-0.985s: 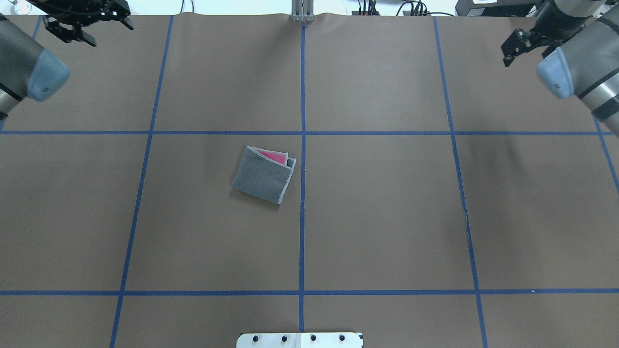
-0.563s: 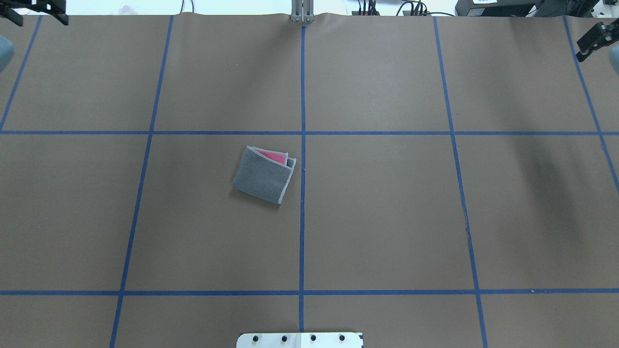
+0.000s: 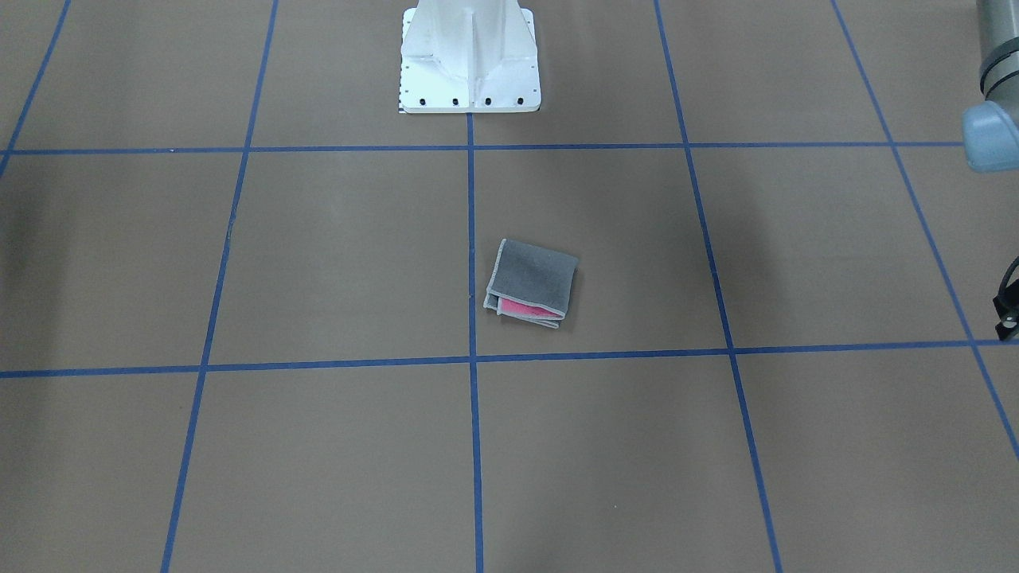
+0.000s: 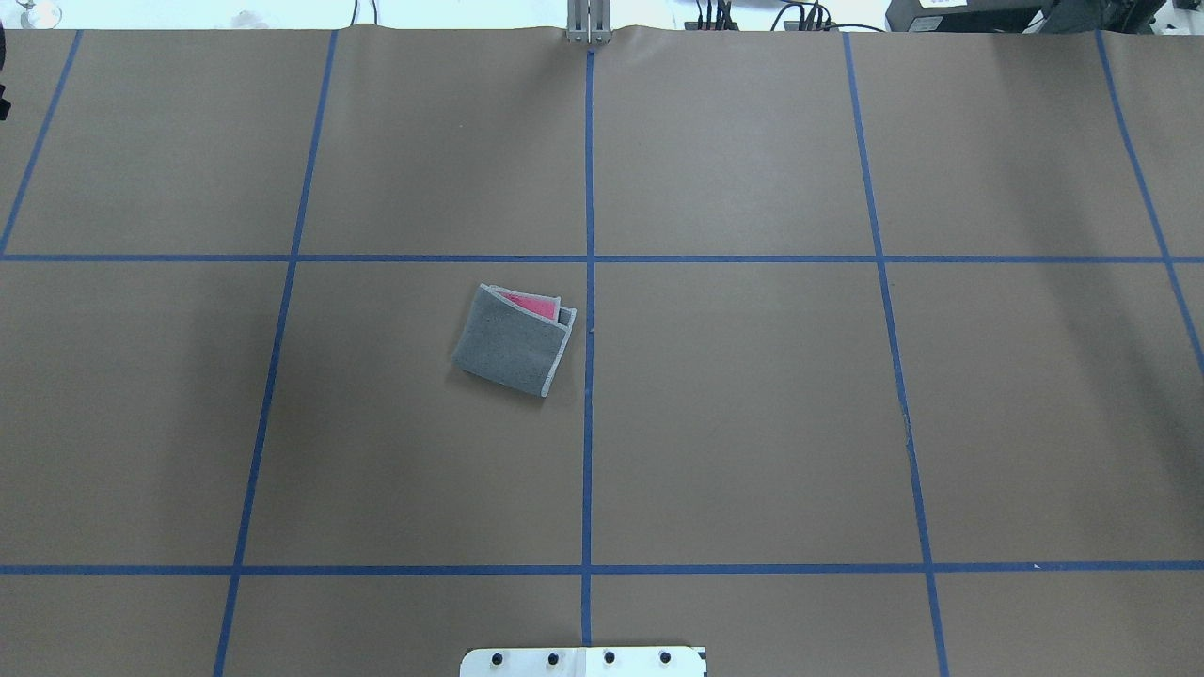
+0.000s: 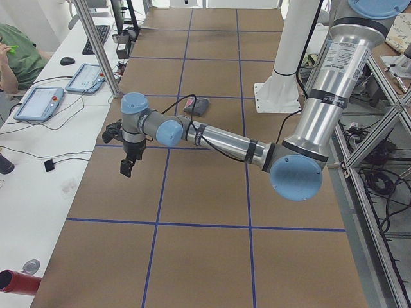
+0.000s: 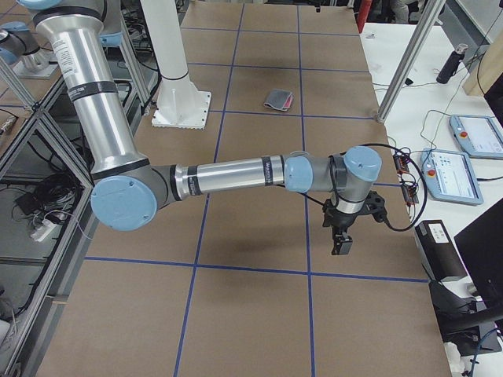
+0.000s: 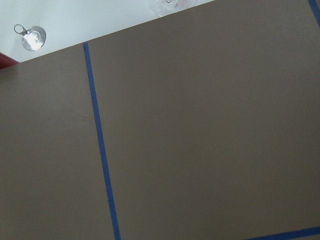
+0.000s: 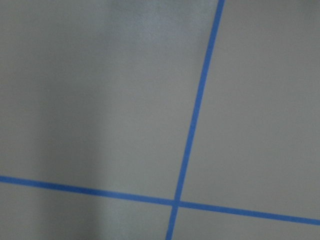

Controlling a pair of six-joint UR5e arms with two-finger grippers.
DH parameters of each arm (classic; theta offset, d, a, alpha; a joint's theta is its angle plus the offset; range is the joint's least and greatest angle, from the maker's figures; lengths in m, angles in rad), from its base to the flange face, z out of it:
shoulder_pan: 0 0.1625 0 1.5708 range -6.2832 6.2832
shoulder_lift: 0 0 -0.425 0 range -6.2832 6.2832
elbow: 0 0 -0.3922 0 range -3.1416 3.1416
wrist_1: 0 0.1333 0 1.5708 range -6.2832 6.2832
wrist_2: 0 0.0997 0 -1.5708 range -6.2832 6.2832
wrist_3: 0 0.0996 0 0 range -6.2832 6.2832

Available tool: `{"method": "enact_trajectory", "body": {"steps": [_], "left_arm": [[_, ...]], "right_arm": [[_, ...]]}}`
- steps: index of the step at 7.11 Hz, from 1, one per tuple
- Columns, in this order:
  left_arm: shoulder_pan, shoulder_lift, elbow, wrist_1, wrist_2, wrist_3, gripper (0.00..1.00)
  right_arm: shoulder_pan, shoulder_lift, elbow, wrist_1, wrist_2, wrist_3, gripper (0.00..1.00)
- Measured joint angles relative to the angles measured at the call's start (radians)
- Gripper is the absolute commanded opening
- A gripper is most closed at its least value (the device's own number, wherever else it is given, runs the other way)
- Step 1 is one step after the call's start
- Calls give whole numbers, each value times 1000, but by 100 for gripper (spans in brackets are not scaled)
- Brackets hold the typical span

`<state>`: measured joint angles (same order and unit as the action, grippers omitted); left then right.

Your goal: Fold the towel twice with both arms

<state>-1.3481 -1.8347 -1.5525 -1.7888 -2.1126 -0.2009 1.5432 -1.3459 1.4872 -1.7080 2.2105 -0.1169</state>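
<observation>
Towel [image 4: 513, 343] lies folded on the brown table [image 4: 752, 423], dark grey face up, with a thin pink strip peeking out along its far edge. It sits just to the robot's left of the centre tape line [image 4: 589, 188], close to it but apart, with nothing touching it. How many layers it has is hard to tell from above. In the front-facing view the towel [image 3: 532, 282] shows the pink at its near edge. In the side views it is small and far: [image 5: 200, 104], [image 6: 278, 99].

Both arms are out at the table ends, well apart from the towel. The left arm [image 5: 225, 141] is cut off at the front-facing view's edge [image 3: 995, 72]. The left gripper [image 5: 126, 165] hangs pointing down over the table near its far edge, clear only from the side, and it is open. The right arm [image 6: 228, 174] reaches out well above the table, and the right gripper [image 6: 342, 239] also points down. It too shows only from the side, and it is open as well.

The wrist views show mostly table and tape, with no fingers in frame.
</observation>
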Motion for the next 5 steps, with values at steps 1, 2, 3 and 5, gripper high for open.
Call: {"method": "enact_trajectory", "body": {"steps": [1,2,3,5], "left_arm": [[-1,76,-17,-95,2,4,100],[0,155,-15,-189,4,6,100],[-1,218,-8,-243,2,7,100],[-42,267,-18,-226,-84,10,100]], "right_arm": [[22,-62,28,14,1,-6,100],[32,-103,44,41,4,-3,100],[36,-127,49,54,15,3,100],[57,-158,50,58,128,8,100]]}}
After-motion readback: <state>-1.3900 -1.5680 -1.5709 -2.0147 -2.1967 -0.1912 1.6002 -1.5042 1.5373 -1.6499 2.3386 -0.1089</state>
